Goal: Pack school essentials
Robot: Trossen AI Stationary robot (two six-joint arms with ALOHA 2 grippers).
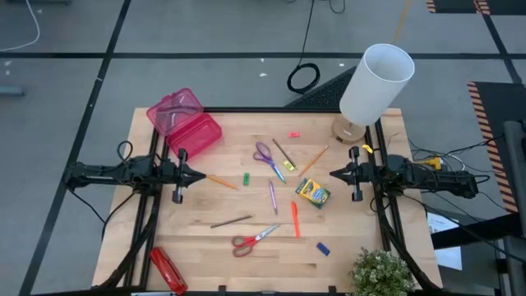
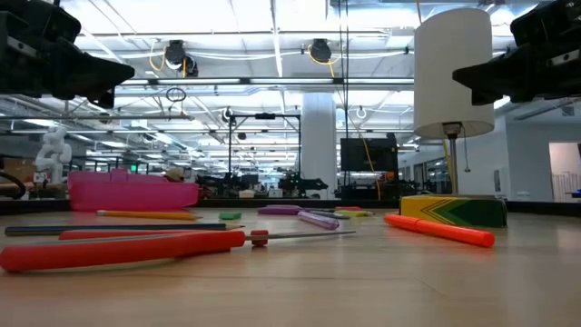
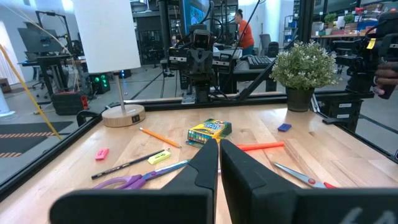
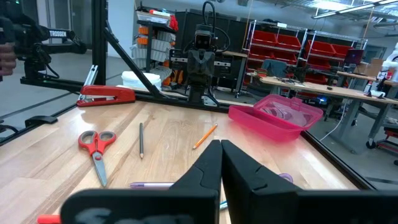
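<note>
The school essentials lie flat and scattered on the wooden table. They include purple scissors, red scissors, a green-yellow crayon box, an orange marker, pencils, a purple pen and small erasers. An open pink case sits at the far left. My left gripper hovers shut at the left side, pointing right. My right gripper hovers shut at the right side, pointing left. Neither touches anything.
A white lamp stands at the far right corner and a potted plant at the near right corner. A red stapler lies at the near left corner. A person in an orange top is in the room behind.
</note>
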